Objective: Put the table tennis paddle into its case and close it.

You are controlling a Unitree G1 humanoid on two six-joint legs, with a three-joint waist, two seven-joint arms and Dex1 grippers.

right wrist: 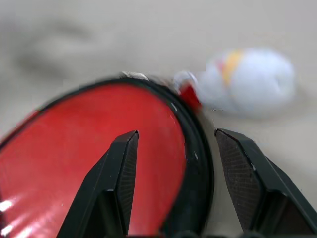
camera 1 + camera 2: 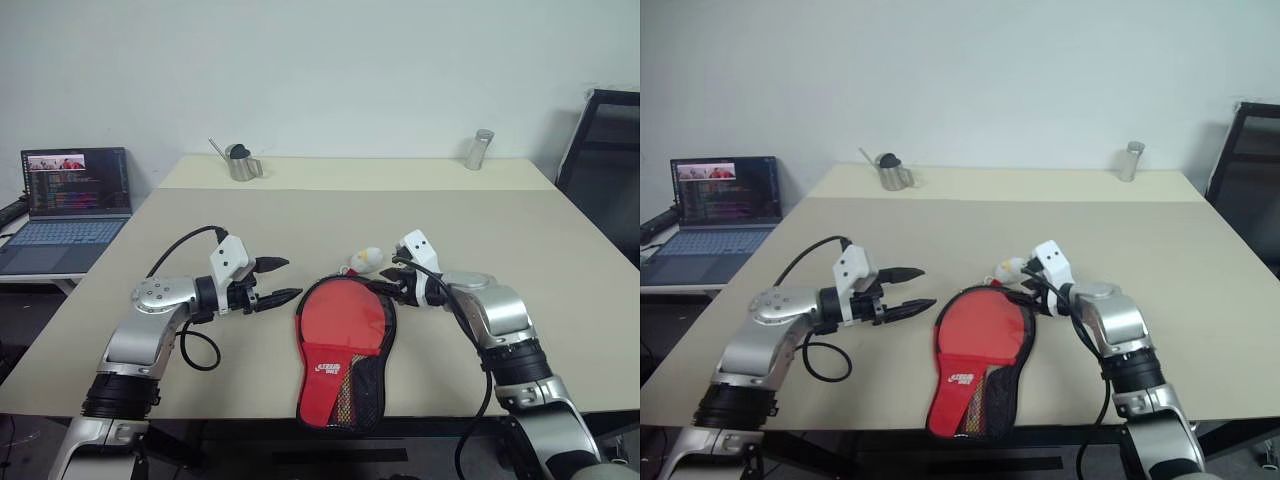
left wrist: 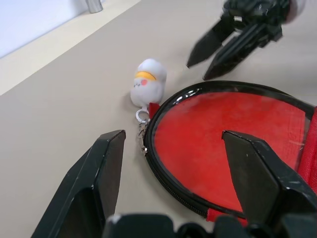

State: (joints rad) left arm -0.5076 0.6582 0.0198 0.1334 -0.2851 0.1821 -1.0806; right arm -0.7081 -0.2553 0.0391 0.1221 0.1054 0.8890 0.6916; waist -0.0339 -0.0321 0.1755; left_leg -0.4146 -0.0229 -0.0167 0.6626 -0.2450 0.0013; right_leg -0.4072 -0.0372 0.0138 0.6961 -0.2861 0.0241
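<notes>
A laptop sits open beside the table; a metal pitcher and a shaker stand far back.

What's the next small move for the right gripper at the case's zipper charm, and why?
Probably move in and close on the zipper pull. The red paddle-shaped fabric case lies flat on the table with its black zipper edging run round to the small white-yellow charm, and the right gripper and left gripper are open, holding nothing.

Looks like an office or lab room: plain white wall, broad beige table, open laptop showing code on a side desk, black chair alongside.
</notes>
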